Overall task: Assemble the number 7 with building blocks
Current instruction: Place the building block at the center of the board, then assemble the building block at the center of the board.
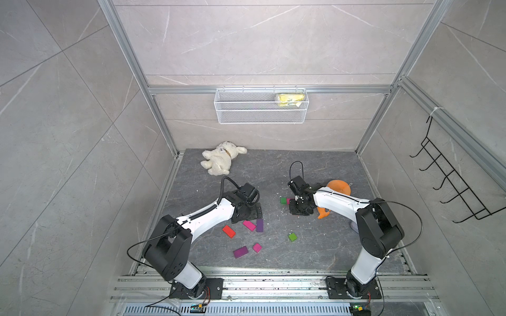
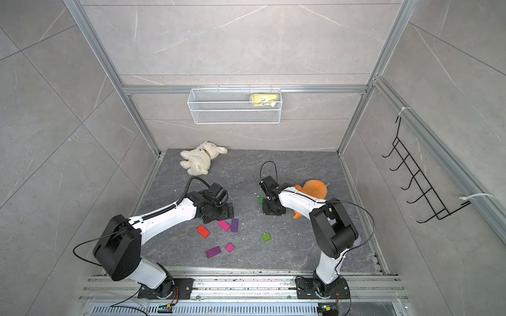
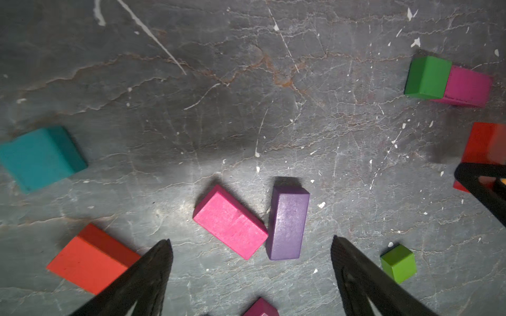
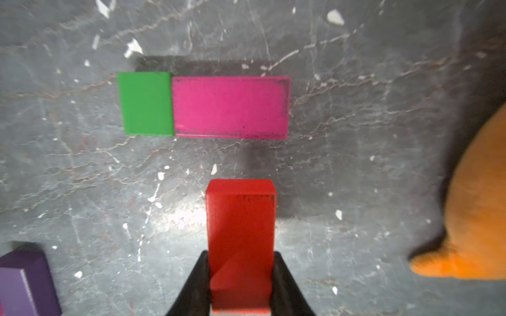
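Note:
A green square [image 4: 146, 103] and a magenta rectangle [image 4: 231, 106] lie end to end as a short bar; no whole number 7 is in view. My right gripper [image 4: 241, 262] is shut on a red block [image 4: 241, 232], which hangs just short of the bar's magenta end. My left gripper [image 3: 250, 243] is open above the floor with nothing between its fingers. Just ahead of it lie a pink rectangle [image 3: 230, 221] touching a purple one [image 3: 287, 223]. Other loose building blocks include a red rectangle [image 3: 90, 260], a teal square [image 3: 41, 157] and a light green square [image 3: 398, 262].
A white plush dog [image 1: 221, 160] lies at the back left. An orange plush toy [image 1: 338, 188] sits close behind the right arm. Nearer the front lie a purple rectangle [image 1: 240, 251] and a pink square [image 1: 256, 247]. A wire basket [image 1: 260, 105] hangs on the back wall.

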